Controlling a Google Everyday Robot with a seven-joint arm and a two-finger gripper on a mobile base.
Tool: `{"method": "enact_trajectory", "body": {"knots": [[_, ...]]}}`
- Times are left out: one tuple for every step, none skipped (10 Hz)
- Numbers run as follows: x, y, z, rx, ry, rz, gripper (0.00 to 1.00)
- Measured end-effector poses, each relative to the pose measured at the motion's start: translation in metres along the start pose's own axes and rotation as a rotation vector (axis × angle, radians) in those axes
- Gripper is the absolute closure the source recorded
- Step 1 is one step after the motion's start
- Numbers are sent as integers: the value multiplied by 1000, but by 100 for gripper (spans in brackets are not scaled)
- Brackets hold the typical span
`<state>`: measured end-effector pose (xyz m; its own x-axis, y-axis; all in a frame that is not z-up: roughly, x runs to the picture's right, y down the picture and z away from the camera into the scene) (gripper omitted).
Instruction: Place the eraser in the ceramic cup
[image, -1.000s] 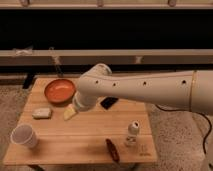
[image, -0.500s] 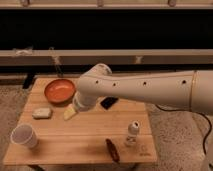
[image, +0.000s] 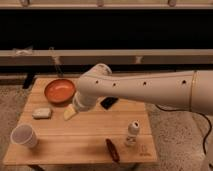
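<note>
Cream-coloured and angled down toward the wood, the gripper (image: 70, 113) is over the left-centre of the wooden table (image: 90, 131). It sits at the end of a thick white arm (image: 145, 90) that reaches in from the right edge of the view. Its jaws stand apart, with nothing between them. Whether the tip touches the tabletop cannot be told.

Just to the left of the gripper, with a gap between them, lies a pale whitish-grey pad (image: 42, 113), flat on the wood. Behind the gripper, slightly to the left and near the table's far edge, sits a shallow orange bowl (image: 60, 91).

To the right of the gripper, on the other side of the wrist, the eraser (image: 109, 102) lies flat on the table. It is a small black block, its upper left corner tucked under the arm, and the gripper does not touch it.

Farther out, left of the gripper and nearer the camera, the ceramic cup (image: 24, 135) stands upright by the table's front left corner, well apart from the eraser. The gripper lies roughly between the two.

Right of the gripper and nearer the camera stands a small white bottle-like figure (image: 132, 132). A dark red-brown elongated object (image: 112, 150) lies near it, by the front edge.
</note>
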<state>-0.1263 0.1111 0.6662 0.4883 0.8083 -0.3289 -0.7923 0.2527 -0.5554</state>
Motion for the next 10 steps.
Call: {"method": "enact_trajectory", "body": {"knots": [[0, 0, 0, 0, 0, 0, 20], [0, 0, 0, 0, 0, 0, 20], [0, 0, 0, 0, 0, 0, 20], [0, 0, 0, 0, 0, 0, 20], [0, 0, 0, 0, 0, 0, 20], [0, -1, 0, 2, 3, 5, 20], [-3, -4, 3, 15, 22, 27, 20], [-6, -9, 9, 28, 48, 47, 20], [-14, -20, 18, 44, 76, 77, 20], [-22, -39, 25, 65, 88, 102, 20]]}}
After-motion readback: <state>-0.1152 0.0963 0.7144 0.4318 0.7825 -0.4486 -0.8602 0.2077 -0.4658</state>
